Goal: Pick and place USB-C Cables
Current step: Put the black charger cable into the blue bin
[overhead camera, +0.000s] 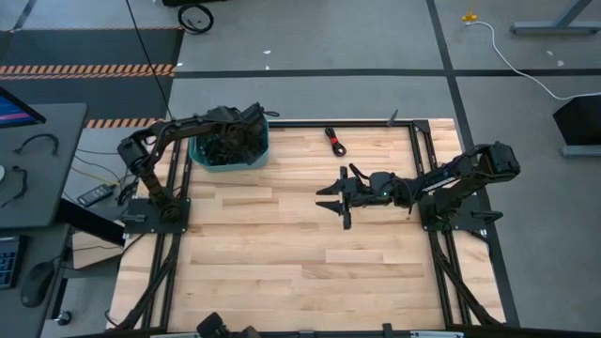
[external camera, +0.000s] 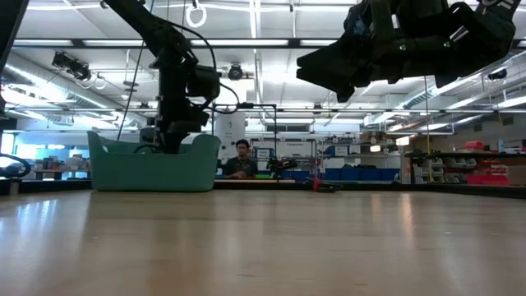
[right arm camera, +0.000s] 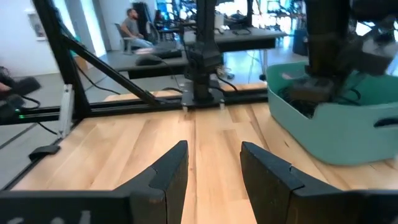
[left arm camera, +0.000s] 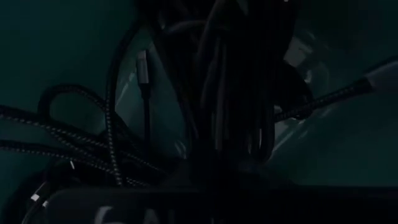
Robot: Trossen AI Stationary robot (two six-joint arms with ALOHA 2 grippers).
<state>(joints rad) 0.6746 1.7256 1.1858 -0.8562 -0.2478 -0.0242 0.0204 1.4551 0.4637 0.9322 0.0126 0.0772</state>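
Left gripper [overhead camera: 235, 131] buried among USB-C cables [overhead camera: 221, 148] in teal bin [overhead camera: 261, 150], far-left desk [overhead camera: 282, 253] edge; jaws unreadable. Right gripper [overhead camera: 336, 197] mid-desk, jaws spread, open wood all round. One tied cable [overhead camera: 334, 141] far edge.

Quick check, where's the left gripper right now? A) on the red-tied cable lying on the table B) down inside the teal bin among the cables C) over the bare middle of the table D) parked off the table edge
B. In the high view the left arm reaches into the teal bin, and its wrist view shows only black USB-C cables close up against the bin's teal inside; the left gripper is down among them.
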